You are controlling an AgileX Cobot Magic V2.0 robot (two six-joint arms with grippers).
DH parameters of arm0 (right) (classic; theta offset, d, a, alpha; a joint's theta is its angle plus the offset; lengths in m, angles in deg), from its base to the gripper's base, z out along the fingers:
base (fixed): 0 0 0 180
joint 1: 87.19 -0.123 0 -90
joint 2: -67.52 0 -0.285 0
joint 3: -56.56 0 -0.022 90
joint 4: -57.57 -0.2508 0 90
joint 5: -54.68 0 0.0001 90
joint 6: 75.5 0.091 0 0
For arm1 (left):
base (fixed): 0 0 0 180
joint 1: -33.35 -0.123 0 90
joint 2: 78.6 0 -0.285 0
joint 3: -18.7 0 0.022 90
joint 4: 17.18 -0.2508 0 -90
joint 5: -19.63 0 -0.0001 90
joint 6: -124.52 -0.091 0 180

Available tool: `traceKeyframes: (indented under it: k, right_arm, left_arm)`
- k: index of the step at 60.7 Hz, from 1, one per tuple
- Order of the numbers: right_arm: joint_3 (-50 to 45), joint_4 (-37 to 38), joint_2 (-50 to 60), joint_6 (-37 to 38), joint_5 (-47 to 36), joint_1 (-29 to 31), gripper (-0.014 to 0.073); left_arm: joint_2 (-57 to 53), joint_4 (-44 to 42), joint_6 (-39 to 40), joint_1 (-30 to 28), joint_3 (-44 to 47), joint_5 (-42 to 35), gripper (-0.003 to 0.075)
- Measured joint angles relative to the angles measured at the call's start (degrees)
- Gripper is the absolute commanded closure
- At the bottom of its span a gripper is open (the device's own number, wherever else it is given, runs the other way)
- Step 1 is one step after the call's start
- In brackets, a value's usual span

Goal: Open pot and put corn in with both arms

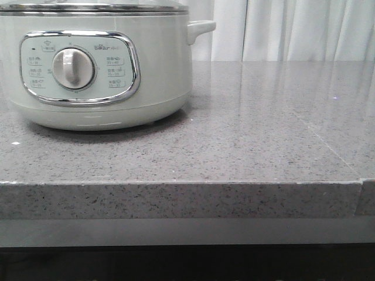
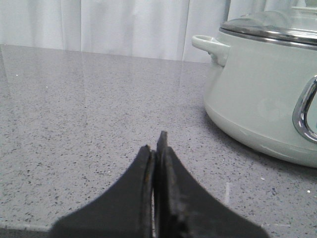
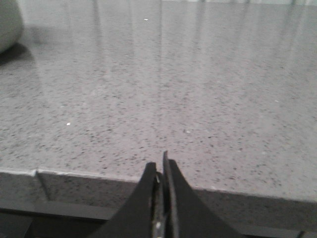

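Left gripper (image 2: 157, 148): nearest the left wrist camera; its two black fingers were pressed together, clenched on nothing, held low over the speckled counter.
Right gripper (image 3: 161, 166): black fingers likewise pinched together with nothing between them, poised at the counter's front edge.
Granite counter (image 1: 263, 134): grey, speckled and glossy, with a thick front edge (image 1: 176, 199) running across the front view; a seam crossed the slab toward 4 o'clock.
Electric cooker (image 1: 99, 70): the pot stood on the counter at about 10 o'clock in the front view, well apart from both grippers; pale grey-green and round.
Lid (image 2: 272, 25): steel-rimmed and seated on the cooker, so the pot was not yet opened.
Control panel (image 1: 79, 67): chrome-framed, facing the front camera, with small printed labels too fine to read.
Dial (image 1: 72, 68): white, at the panel's centre.
Side handle (image 1: 200, 28): stuck out from the cooker body toward 3 o'clock, just under the rim; the opposite handle (image 2: 210, 47) showed in the left wrist view.
Curtain (image 1: 293, 29): white, pleated, hanging behind the counter at 12 to 2 o'clock.
Corn: not visible in any view; its place could not be told.
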Motion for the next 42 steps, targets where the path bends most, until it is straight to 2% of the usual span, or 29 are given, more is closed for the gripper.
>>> traceKeyframes:
  k: [14,42]
  right_arm:
    - [-0.44,0.00,5.26,0.26,-0.04,1.97,0.0662]
    - [-0.44,0.00,5.33,0.35,-0.13,2.06,0.0662]
  left_arm:
    - [0.00,0.00,0.00,0.00,0.00,0.00,0.0738]
    - [0.00,0.00,0.00,0.00,0.00,0.00,0.0738]
